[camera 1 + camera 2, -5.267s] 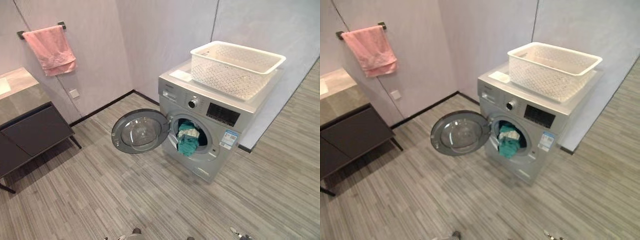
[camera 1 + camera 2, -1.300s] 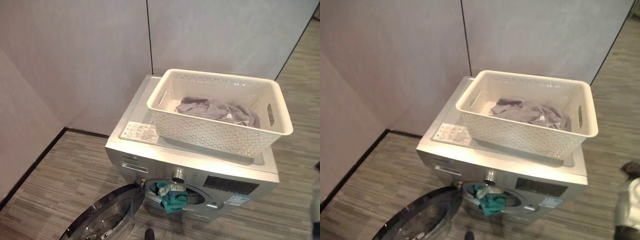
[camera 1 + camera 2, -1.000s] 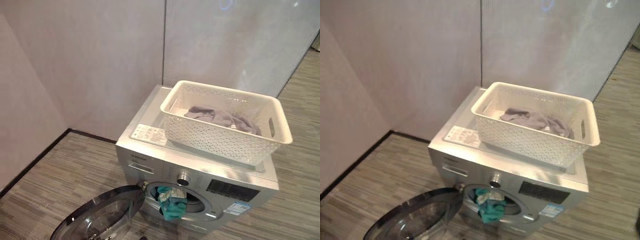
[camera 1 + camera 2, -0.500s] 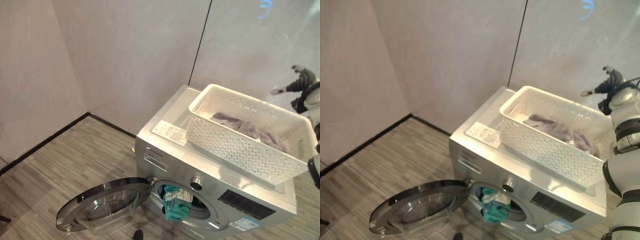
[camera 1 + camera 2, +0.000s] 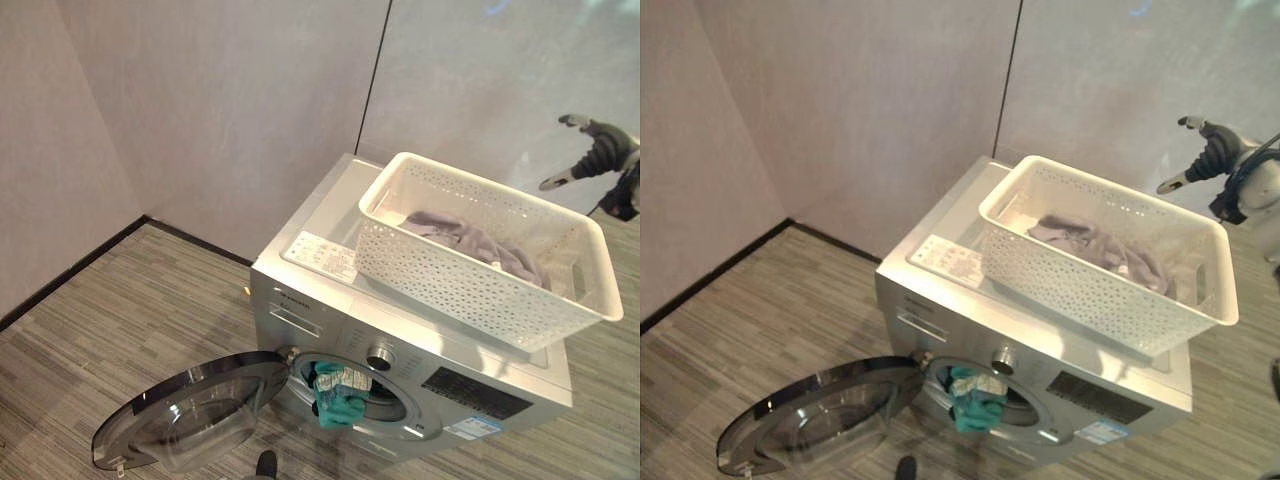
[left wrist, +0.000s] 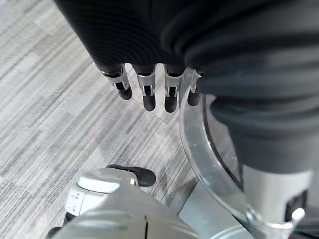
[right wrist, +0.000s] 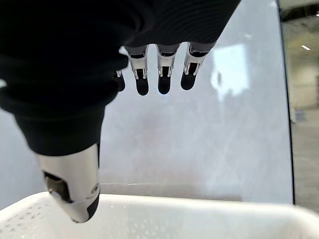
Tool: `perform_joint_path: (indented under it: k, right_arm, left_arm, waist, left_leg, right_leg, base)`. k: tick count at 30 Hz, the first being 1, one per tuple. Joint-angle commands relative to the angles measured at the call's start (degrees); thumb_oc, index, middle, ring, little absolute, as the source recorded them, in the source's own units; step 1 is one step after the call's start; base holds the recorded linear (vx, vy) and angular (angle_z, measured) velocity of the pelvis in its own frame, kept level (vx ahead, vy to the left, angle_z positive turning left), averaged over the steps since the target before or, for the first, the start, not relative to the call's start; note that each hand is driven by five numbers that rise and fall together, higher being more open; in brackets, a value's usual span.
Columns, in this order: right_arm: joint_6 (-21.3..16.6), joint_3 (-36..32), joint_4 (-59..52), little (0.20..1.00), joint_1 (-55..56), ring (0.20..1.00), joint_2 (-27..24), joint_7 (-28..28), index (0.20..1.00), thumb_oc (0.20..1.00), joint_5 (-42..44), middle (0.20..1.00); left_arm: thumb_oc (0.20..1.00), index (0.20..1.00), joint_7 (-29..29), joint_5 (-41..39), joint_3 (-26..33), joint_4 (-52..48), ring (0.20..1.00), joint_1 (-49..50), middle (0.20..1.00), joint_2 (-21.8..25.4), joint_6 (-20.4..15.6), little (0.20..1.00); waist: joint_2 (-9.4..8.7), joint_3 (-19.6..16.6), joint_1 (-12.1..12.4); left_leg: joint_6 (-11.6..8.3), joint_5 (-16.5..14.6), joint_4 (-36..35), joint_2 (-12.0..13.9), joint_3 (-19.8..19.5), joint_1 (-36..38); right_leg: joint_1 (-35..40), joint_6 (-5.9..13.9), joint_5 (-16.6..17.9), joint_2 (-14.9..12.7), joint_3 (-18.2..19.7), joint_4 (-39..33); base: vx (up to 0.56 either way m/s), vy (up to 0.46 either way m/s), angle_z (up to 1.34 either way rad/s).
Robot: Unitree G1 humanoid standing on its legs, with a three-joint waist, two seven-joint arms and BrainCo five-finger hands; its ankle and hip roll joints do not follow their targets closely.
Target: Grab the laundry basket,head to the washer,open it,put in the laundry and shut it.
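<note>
A robot stands over a front-loading washer with its door open and a laundry basket on top.

Nearest, the left hand [image 6: 149,92] hangs low with fingers straight and relaxed, holding nothing, just beside the rim of the round glass door [image 5: 190,410], which is swung fully open over the wood-look floor [image 5: 120,300]. Teal laundry [image 5: 336,392] spills from the drum opening of the silver washer [image 5: 330,310]. On the washer's lid sits the white perforated basket [image 5: 450,275] with grey clothes [image 5: 480,245] inside. Beyond its far right corner, the right hand [image 5: 1205,150] is raised in the air, fingers spread, empty.
</note>
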Motion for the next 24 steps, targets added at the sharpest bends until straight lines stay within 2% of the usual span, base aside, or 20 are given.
perform_joint_path:
  k: [1, 2, 8, 13, 14, 17, 18, 19, 24]
  right_arm:
    - [-2.4, -0.7, -5.2, 1.0, 2.1, 1.0, -7.2, 0.8, 1.0, 1.0, 4.2, 1.0]
    - [-3.1, -1.6, -9.4, 1.0, 5.7, 1.0, -9.5, 2.6, 1.0, 1.0, 6.1, 1.0]
    - [-4.5, -2.3, -16.4, 1.0, 13.4, 1.0, -11.6, 7.4, 1.0, 1.0, 8.6, 1.0]
    - [-4.5, 4.6, -16.9, 1.0, 10.8, 1.0, -9.1, 10.6, 1.0, 1.0, 7.9, 1.0]
    - [-4.2, 7.3, -14.6, 1.0, 8.9, 1.0, -6.9, 11.0, 1.0, 1.0, 6.8, 1.0]
    - [-4.1, 9.2, -13.1, 1.0, 7.3, 1.0, -5.6, 11.2, 1.0, 1.0, 6.3, 1.0]
    - [-3.6, 10.7, -10.4, 1.0, 5.4, 1.0, -3.1, 11.0, 1.0, 1.0, 5.4, 1.0]
    - [-3.0, 11.4, -7.1, 1.0, 4.1, 1.0, -1.4, 10.8, 1.0, 1.0, 4.2, 1.0]
    - [-2.1, 11.2, 0.1, 1.0, 2.7, 1.0, 0.8, 9.8, 1.0, 1.0, 1.9, 1.0]
  left_arm:
    - [1.0, 1.0, -0.8, -0.6, -0.3, 0.3, 1.0, -0.5, 1.0, 1.3, -1.1, 1.0]
    - [1.0, 1.0, -1.3, -0.4, 0.0, 0.1, 1.0, -0.1, 1.0, 0.9, -1.2, 1.0]
    - [1.0, 1.0, -2.7, 0.4, -0.2, -0.4, 1.0, 0.8, 1.0, 0.4, -1.5, 1.0]
    - [1.0, 1.0, -3.0, 1.9, -1.4, -0.7, 1.0, 1.1, 1.0, 0.4, -1.7, 1.0]
    - [1.0, 1.0, -3.0, 1.8, -1.8, -0.7, 1.0, 1.1, 1.0, 0.4, -1.7, 1.0]
    - [1.0, 1.0, -2.8, 1.6, -1.8, -0.7, 1.0, 1.1, 1.0, 0.4, -1.7, 1.0]
    - [1.0, 1.0, -2.5, 0.8, -1.6, -1.0, 1.0, 1.1, 1.0, 0.4, -1.7, 1.0]
    - [1.0, 1.0, -1.9, 0.0, -1.2, -0.7, 1.0, 1.0, 1.0, 0.8, -1.6, 1.0]
    - [1.0, 1.0, -1.4, -0.3, -0.7, 0.3, 1.0, 1.1, 1.0, 1.5, -1.3, 1.0]
  waist:
    - [-1.11, -1.5, 1.3]
    - [-1.08, -1.6, 1.0]
    - [-1.27, -1.8, 1.2]
    - [-1.26, -1.7, 2.1]
    - [-1.3, -1.7, 2.7]
    - [-1.25, -1.8, 3.0]
    - [-1.28, -1.8, 3.6]
    - [-1.4, -1.8, 4.3]
    - [-1.79, -1.6, 5.2]
  left_leg:
    - [-4.7, -6.1, 0.7, 6.5, -1.6, 0.9]
    - [-4.74, -6.2, 0.7, 6.5, -1.5, 1.0]
    - [-4.83, -6.4, 0.7, 6.4, -1.2, 1.0]
    - [-4.83, -6.4, 0.7, 6.3, -1.5, 0.7]
    - [-4.8, -6.5, 0.7, 6.2, -1.6, 0.7]
    - [-4.76, -6.4, 0.7, 6.1, -1.6, 0.6]
    - [-4.7, -6.4, 0.7, 6.0, -1.8, 0.4]
    - [-4.69, -6.3, 0.7, 5.9, -2.1, 0.3]
    - [-4.75, -6.1, 0.7, 5.7, -2.9, -0.3]
  right_leg:
    - [-2.5, 5.41, -2.3, -7.3, -3.3, 5.0]
    - [-2.6, 5.49, -2.2, -7.4, -3.2, 5.0]
    - [-2.9, 5.7, -2.1, -7.7, -3.4, 4.9]
    - [-2.7, 5.81, -1.9, -8.0, -4.0, 4.5]
    - [-2.6, 5.86, -1.8, -8.2, -4.2, 4.2]
    - [-2.5, 5.89, -1.7, -8.2, -4.4, 4.0]
    - [-2.4, 5.87, -1.6, -8.3, -4.6, 3.7]
    - [-2.2, 5.83, -1.6, -8.2, -4.9, 3.5]
    - [-2.0, 5.68, -1.6, -8.1, -5.7, 3.2]
  base:
    - [0.0, 0.016, -0.13]
    - [0.0, 0.016, -0.11]
    - [-0.01, 0.01, -0.03]
    - [0.0, 0.0, 0.0]
    - [0.0, 0.0, 0.0]
    - [0.0, 0.0, 0.0]
    - [0.0, 0.0, 0.0]
    - [0.0, 0.0, 0.0]
    - [0.01, 0.002, 0.11]
